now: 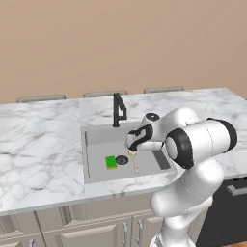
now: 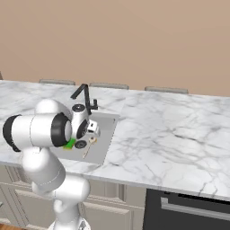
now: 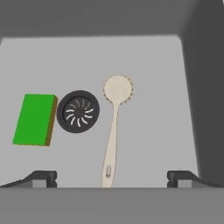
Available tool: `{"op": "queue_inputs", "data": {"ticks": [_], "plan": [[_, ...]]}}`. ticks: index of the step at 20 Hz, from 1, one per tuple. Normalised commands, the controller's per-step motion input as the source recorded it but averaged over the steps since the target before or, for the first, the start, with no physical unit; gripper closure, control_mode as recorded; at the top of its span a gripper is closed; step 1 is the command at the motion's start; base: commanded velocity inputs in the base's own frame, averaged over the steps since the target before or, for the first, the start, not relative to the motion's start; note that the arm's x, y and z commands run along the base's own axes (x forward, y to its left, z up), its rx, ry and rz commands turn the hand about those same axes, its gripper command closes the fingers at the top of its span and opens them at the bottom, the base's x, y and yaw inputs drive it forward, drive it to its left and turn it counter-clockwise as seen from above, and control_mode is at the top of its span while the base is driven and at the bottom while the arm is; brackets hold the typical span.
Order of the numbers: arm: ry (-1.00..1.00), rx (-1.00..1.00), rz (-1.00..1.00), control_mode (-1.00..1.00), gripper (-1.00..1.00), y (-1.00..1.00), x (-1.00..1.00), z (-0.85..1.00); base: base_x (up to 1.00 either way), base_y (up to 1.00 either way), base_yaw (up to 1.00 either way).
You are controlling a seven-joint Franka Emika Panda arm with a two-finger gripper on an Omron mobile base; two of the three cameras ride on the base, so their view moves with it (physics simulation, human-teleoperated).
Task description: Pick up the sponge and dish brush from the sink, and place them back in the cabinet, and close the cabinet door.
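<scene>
A white marble table with grey veining [image 1: 43, 140] runs wide across both base views. Beneath its front edge stand beige raised-panel base cupboards with short silver handles [image 1: 96, 231]. To their right sits a black appliance with a long silver bar handle [image 2: 193, 209]. Behind the table rises a plain tan wall [image 1: 120, 43], with grey chair backs [image 1: 41, 98] showing just over the far edge.

sink [image 3: 144, 57]: I see it set in the counter [image 1: 38, 144], faucet [image 1: 118, 110] behind the basin.
drain [image 3: 78, 111]: on the sink floor.
sponge [image 3: 34, 120]: just left of the drain.
dish brush [image 3: 113, 131]: right of the drain.
gripper [image 3: 112, 177]: I have it above the sink, over the brush handle.
</scene>
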Motion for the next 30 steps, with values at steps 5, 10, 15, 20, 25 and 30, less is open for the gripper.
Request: {"op": "queue_inputs", "data": {"ticks": [5, 10, 15, 20, 25, 30], "plan": [[0.00, 0.00, 0.00, -1.00, -1.00, 0.00, 0.05, -0.22, 0.00, 0.00, 0.00], [0.00, 0.00, 0.00, -1.00, -1.00, 0.00, 0.03, -0.19, 0.00, 0.00, 0.00], [0.00, 0.00, 0.00, -1.00, -1.00, 0.00, 0.01, -0.15, 0.00, 0.00, 0.00], [0.00, 0.00, 0.00, -1.00, -1.00, 0.00, 0.04, -0.13, 0.00, 0.00, 0.00], [0.00, 0.00, 0.00, -1.00, -1.00, 0.00, 0.06, -0.08, 0.00, 0.00, 0.00], [0.00, 0.00, 0.00, -1.00, -1.00, 0.00, 0.04, -0.08, 0.00, 0.00, 0.00]]}}
